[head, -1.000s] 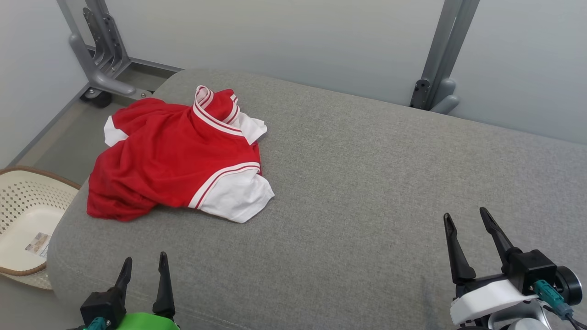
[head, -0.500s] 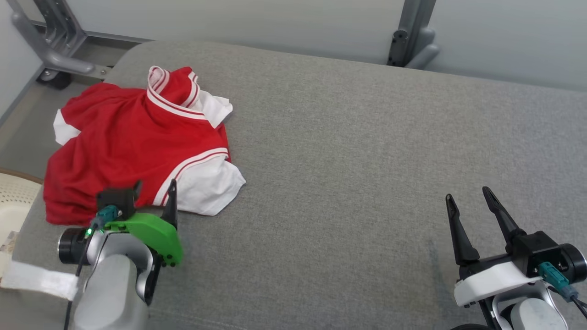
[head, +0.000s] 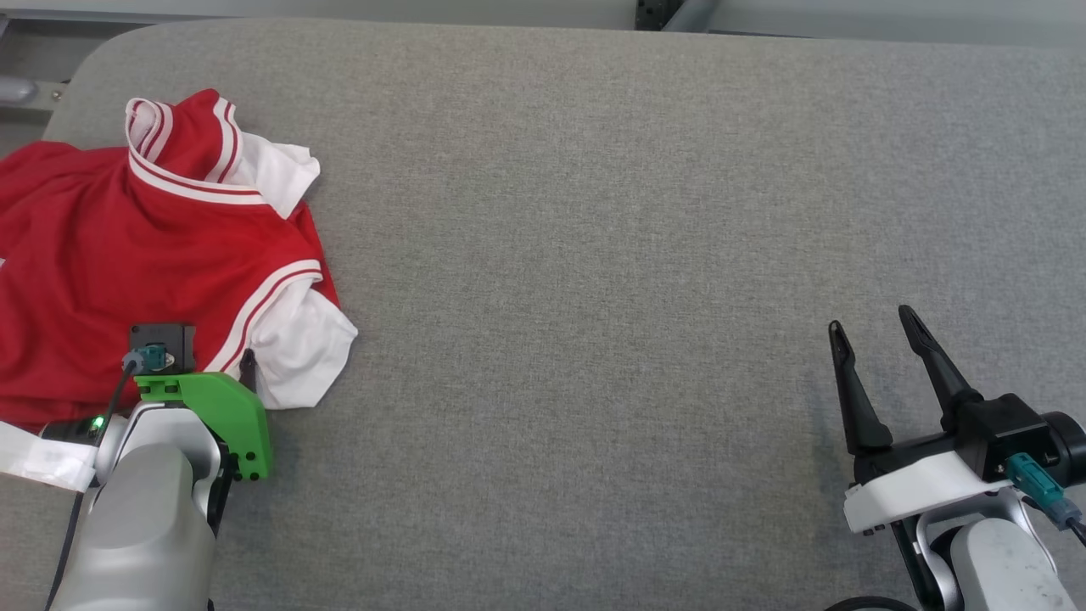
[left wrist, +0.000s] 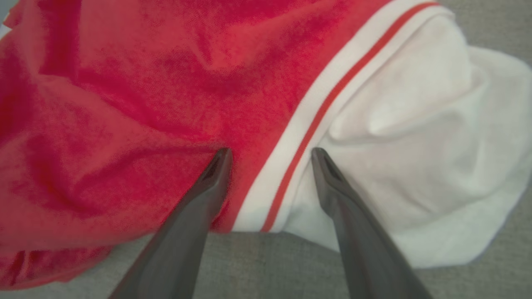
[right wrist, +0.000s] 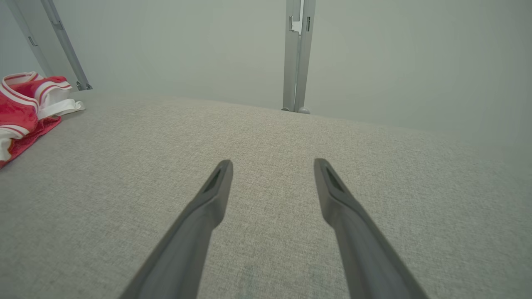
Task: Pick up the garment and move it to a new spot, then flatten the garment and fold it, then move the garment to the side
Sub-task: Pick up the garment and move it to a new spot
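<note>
The garment (head: 127, 255) is a crumpled red shirt with white sleeves and white-striped trim, lying at the left end of the grey cushion (head: 594, 255). My left gripper (head: 208, 358) hangs open over the garment's near edge. In the left wrist view its fingers straddle the white-and-red stripe band of the garment (left wrist: 166, 83), one tip over red cloth and the other over the white sleeve, and the left gripper (left wrist: 270, 151) holds nothing. My right gripper (head: 871, 318) stands open above bare cushion at the lower right. In the right wrist view the right gripper (right wrist: 273, 162) is empty, with the garment (right wrist: 20, 104) at the far left.
The grey cushion stretches wide to the right of the garment. A pale wall with grey metal frame posts (right wrist: 297, 54) rises behind its far edge. The cushion's rounded left corner (head: 93, 59) lies just past the garment.
The head camera has tilted down and shifted, so the whole picture moved. My left arm has come forward from the near edge onto the garment's near hem. The right gripper has shifted and come lower.
</note>
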Motion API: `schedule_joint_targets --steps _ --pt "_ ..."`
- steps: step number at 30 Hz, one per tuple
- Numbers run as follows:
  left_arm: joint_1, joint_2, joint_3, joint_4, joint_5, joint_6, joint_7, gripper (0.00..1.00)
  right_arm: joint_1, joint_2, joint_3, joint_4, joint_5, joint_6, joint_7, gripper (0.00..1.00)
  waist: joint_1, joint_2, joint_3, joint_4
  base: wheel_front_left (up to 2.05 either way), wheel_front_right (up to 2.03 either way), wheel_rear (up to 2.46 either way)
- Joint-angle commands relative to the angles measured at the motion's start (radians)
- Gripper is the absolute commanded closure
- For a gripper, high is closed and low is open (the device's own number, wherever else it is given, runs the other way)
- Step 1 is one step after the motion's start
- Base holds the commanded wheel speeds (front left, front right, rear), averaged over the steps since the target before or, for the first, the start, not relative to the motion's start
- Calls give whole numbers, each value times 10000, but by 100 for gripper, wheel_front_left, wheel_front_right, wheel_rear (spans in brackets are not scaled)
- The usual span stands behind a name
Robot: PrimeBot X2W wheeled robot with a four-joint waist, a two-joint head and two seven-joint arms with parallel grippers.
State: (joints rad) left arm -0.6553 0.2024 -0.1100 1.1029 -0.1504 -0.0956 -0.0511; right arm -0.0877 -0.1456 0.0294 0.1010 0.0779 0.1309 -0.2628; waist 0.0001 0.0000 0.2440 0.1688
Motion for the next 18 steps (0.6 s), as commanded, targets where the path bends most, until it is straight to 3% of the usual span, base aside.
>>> schedule_joint_targets --steps 1,2,3,12,18 --pt "-75 -34 -45 141 -53 -26 11 7 -57 -50 -40 -36 82 -3 -31 0 -1 0 282 -245 0 0 0" --pt "-104 -56 -67 304 -69 -49 -36 62 -45 -47 -58 -46 85 -3 -31 0 -1 0 290 -236 0 0 0" --pt "-125 -69 -89 431 -75 -68 -71 100 -28 -40 -76 -45 83 -3 -31 0 -1 0 283 -223 0 0 0" --pt "-463 -54 55 300 -361 35 -1628 100 232 239 -186 141 211 -3 -31 0 -1 0 -343 124 0 0 0" --pt "-735 80 175 -1245 -440 203 -2079 100 580 415 -199 224 312 -3 -31 0 -1 0 -932 462 0 0 0"
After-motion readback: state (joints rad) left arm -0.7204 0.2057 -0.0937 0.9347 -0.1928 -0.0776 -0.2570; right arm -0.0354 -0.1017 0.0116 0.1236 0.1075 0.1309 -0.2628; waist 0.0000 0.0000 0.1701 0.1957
